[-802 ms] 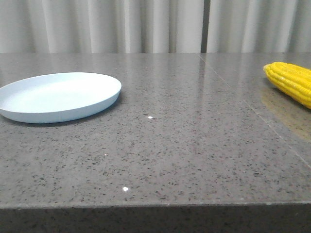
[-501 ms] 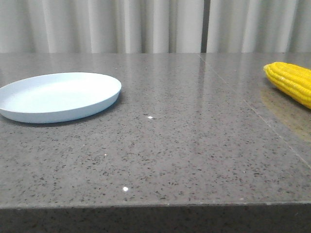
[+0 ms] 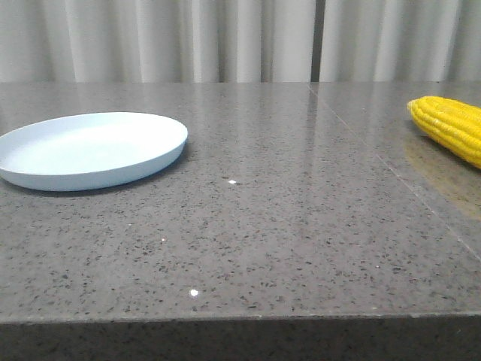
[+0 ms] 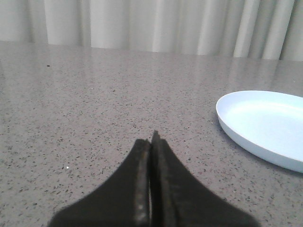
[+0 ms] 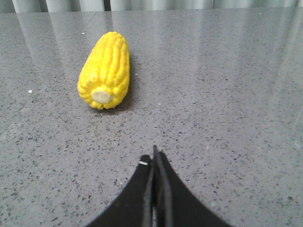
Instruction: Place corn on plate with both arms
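Note:
The yellow corn [image 3: 452,128] lies on the table at the far right, partly cut off by the front view's edge. In the right wrist view the corn [image 5: 105,68] lies with its pale stub end facing the camera, well beyond my right gripper [image 5: 154,158], which is shut and empty. The pale blue plate [image 3: 89,149] sits empty at the left of the table. In the left wrist view the plate [image 4: 265,125] is off to one side of my left gripper [image 4: 152,141], which is shut and empty. Neither gripper shows in the front view.
The grey speckled table [image 3: 285,226] has a front edge near the bottom of the front view and a seam [image 3: 376,158] running back on the right. Pale curtains [image 3: 240,37] hang behind the table.

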